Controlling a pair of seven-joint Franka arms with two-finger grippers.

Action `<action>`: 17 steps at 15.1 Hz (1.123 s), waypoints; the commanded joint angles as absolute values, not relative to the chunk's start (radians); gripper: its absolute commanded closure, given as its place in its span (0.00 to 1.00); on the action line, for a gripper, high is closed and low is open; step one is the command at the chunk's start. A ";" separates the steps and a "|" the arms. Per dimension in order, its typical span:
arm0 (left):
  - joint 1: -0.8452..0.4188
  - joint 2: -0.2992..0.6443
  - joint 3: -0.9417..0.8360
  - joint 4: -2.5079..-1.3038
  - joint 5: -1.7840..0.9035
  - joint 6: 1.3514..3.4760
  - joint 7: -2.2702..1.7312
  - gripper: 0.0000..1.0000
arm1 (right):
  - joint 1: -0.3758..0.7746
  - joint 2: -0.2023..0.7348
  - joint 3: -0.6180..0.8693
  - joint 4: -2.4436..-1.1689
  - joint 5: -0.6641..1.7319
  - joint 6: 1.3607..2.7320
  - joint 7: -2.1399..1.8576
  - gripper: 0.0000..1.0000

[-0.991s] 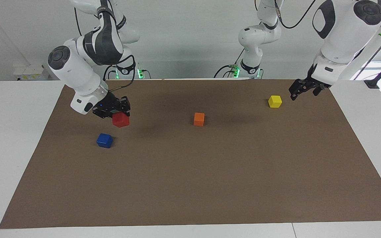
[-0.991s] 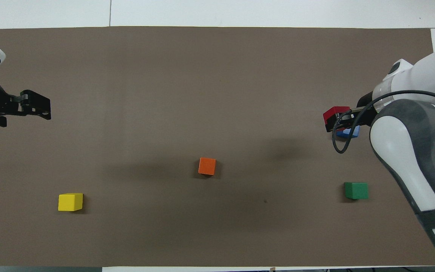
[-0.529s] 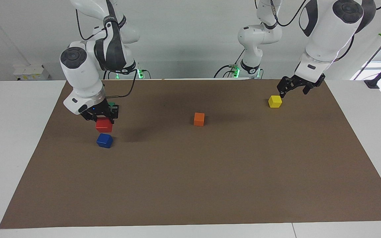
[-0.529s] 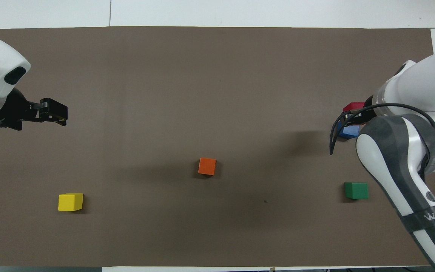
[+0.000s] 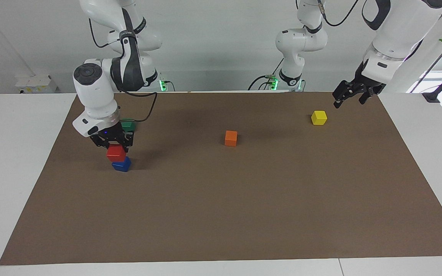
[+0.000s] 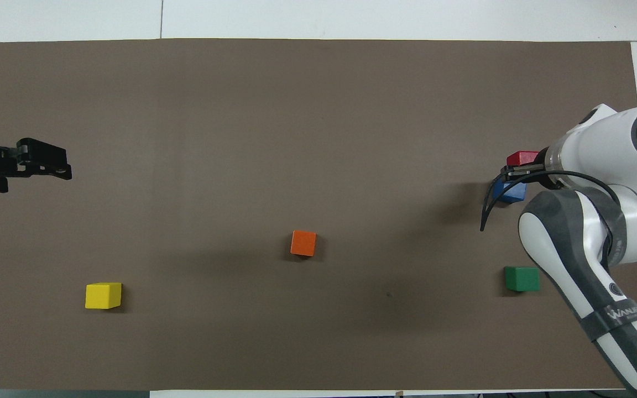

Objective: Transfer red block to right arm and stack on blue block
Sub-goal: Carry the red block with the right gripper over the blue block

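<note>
I count five cubes, one per colour. My right gripper (image 5: 114, 145) pinches the red block (image 5: 116, 153) above or on the blue block (image 5: 121, 165) (contact cannot be told); left gripper (image 5: 353, 96) waits, spread.

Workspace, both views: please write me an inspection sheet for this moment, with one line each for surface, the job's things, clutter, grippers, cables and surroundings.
Surface: brown mat covering a white table; no spill or damage seen.
Job's things: red block held just above or on the blue block, slightly off its centre; contact cannot be told.
Clutter: orange cube mid-mat; yellow cube toward the left arm's end; green cube nearer to the robots than the blue block.
Grippers: right gripper shut on the red block; left gripper open, empty, waiting in the air near the yellow cube.
Cables: black cable loops beside the right gripper, close to the stack.
Surroundings: white wall, arm bases with green lights.
</note>
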State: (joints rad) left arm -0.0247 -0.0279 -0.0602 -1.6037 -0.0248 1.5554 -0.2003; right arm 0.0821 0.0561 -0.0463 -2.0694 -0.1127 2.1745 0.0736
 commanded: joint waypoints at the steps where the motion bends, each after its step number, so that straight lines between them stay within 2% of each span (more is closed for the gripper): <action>1: -0.035 -0.052 -0.049 -1.632 -0.034 1.546 -0.196 0.00 | 0.064 0.031 -0.034 -2.152 -0.126 2.258 0.110 1.00; 4: -0.014 -0.051 -0.067 -1.625 -0.032 1.551 -0.195 0.00 | 0.061 0.037 -0.035 -2.206 -0.126 2.335 0.129 1.00; 17: -0.015 -0.063 -0.064 -1.632 -0.034 1.543 -0.209 0.00 | 0.032 0.072 -0.034 -2.224 -0.126 2.396 0.251 1.00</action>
